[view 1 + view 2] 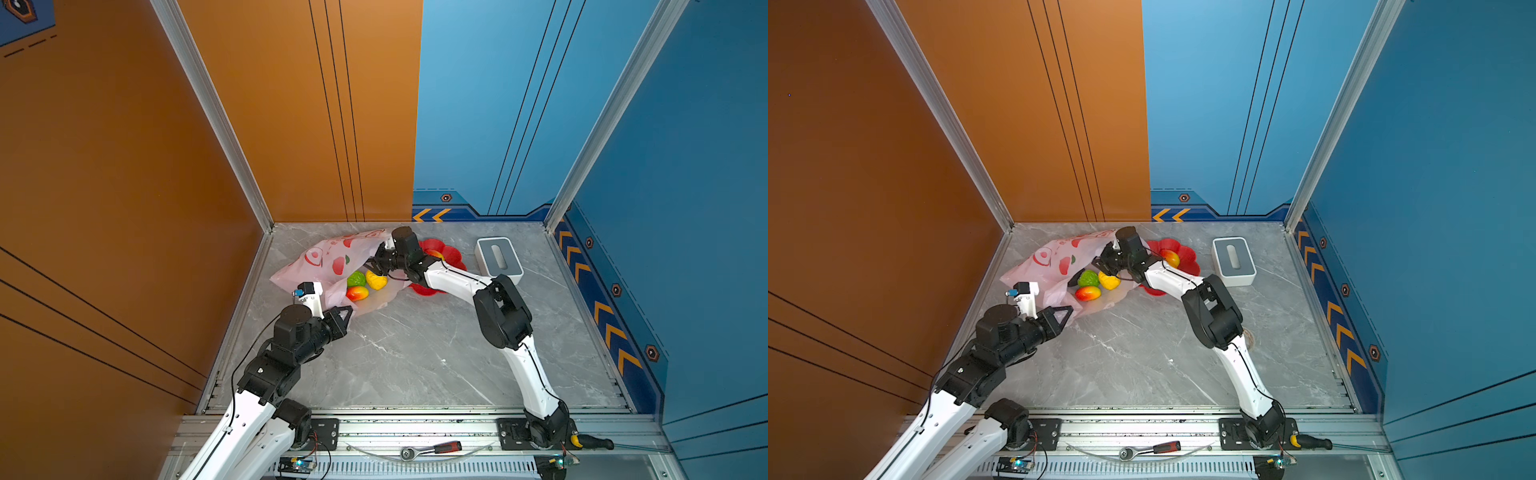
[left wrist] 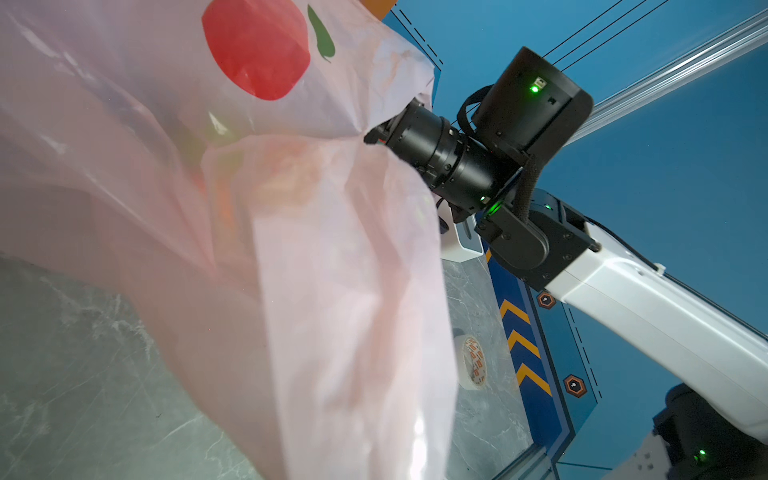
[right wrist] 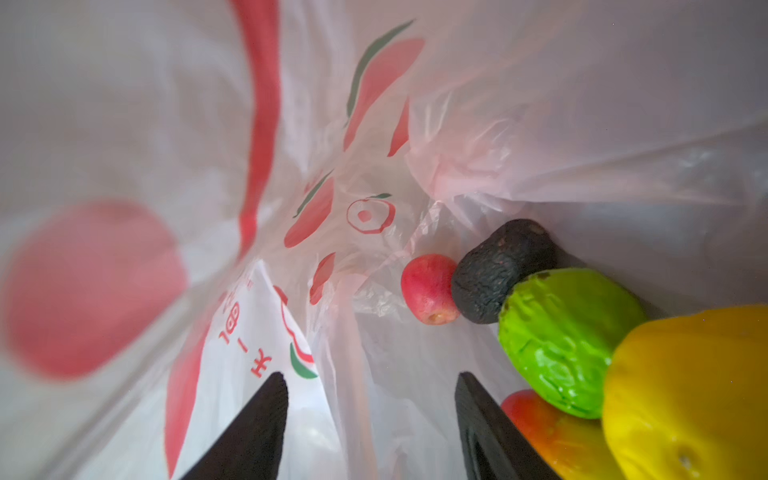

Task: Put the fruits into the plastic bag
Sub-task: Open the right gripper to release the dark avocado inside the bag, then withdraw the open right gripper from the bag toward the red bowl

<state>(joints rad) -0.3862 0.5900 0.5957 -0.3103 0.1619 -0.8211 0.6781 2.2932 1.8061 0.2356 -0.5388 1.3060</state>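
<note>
**Right gripper empty inside the bag, one mango on the dish**

The plastic bag (image 1: 324, 262) lies at the far left of the marble table (image 1: 415, 353), with its mouth facing right. The left gripper (image 1: 349, 312) has its jaws pressed together on the bag's near lip. The right gripper (image 3: 370, 376) is inside the mouth, jaws spread with nothing between them.

Close beside it in the bag lie the lemon (image 3: 685, 390), the green fruit (image 3: 569, 340), a red-orange mango (image 3: 540, 424), the avocado (image 3: 498, 270) and the apple (image 3: 430, 289). A second mango (image 1: 1170, 258) sits on the red scalloped dish (image 1: 454, 254), just right of the bag and partly under the right arm.

To my eye, the job now is getting that right gripper out cleanly. It should draw straight back along the line it points. A sideways swing would likely nudge the lemon or snag the thin film. The left gripper should hold the lip high and taut so the mouth does not sag. After that, the mango on the dish looks like the next pick.
</note>
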